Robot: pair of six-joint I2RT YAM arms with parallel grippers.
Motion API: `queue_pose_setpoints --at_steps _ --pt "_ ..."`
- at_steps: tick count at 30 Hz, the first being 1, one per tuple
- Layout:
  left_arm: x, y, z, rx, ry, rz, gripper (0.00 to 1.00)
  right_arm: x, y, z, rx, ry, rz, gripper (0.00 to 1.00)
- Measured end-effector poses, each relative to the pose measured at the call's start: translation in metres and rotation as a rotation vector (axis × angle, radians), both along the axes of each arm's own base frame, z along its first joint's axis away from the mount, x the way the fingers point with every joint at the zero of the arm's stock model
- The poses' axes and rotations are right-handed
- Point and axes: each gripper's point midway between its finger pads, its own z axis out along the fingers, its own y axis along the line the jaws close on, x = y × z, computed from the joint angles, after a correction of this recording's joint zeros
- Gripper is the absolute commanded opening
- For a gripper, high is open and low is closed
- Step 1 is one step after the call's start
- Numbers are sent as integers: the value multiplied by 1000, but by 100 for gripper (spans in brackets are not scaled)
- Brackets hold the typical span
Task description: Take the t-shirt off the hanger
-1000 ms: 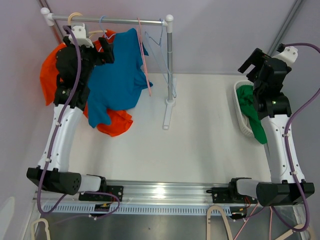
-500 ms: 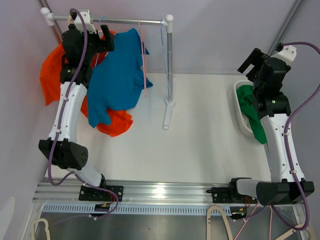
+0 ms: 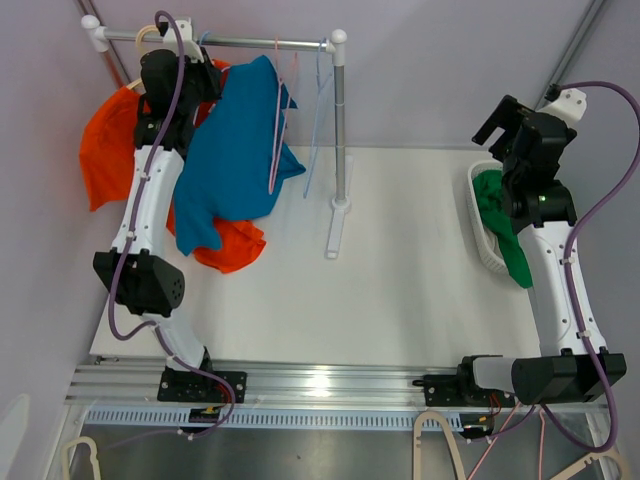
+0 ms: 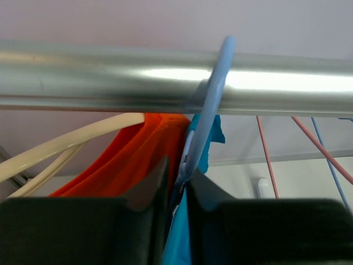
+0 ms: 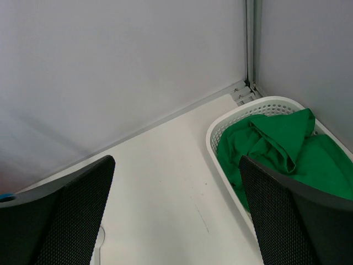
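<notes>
Three views set about the clothes rail (image 3: 240, 42)
The top external camera looked steeply down from over the table's (image 3: 400, 280) near edge, the rail at far left. The left wrist camera sat right in front of the rail, facing roughly level, sharing it and the blue hanger (image 4: 212, 110) with the overhead. The right wrist camera, well right of the rail, looked down on the white basket (image 5: 216, 132), also seen overhead.

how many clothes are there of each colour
orange cloth t-shirt at the rail: 1
blue cloth t-shirt at the rail: 1
green cloth garment in the white plastic basket: 1
total: 3
</notes>
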Motion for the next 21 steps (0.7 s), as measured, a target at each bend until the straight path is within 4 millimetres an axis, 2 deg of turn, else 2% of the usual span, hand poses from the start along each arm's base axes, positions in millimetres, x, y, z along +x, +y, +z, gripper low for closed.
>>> queue_pose_setpoints --at_steps 2,9,16,21 --pt "0 -3 -1 -12 4 -14 1 0 0 -2 0 3 0 100" --pt "-6 -6 6 -38 17 -28 1 1 2 -5 -1 11 6 100" --pt "-12 -9 37 -89 -49 0 1 0 6 -6 -1 16 14 99" --pt "-27 -9 57 -117 -86 38 0 -1 7 -7 -1 21 18 99"
